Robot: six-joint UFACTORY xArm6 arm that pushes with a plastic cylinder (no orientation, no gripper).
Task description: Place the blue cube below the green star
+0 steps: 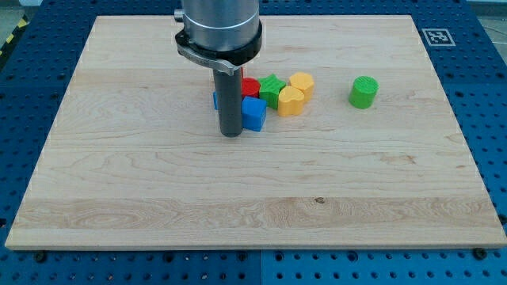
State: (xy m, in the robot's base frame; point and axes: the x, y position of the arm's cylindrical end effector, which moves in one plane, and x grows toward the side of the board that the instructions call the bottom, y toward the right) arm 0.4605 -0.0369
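The blue cube (254,113) sits on the wooden board, just below and left of the green star (272,89). My tip (231,134) rests on the board right at the blue cube's left side, touching or nearly touching it. The rod hides part of another blue block (215,100) behind it. A red block (250,86) sits between the rod and the green star, partly hidden.
Two yellow blocks (291,101) (302,82) sit right of the green star, touching the cluster. A green cylinder (364,92) stands alone further to the view's right. The wooden board (158,198) lies on a blue perforated table.
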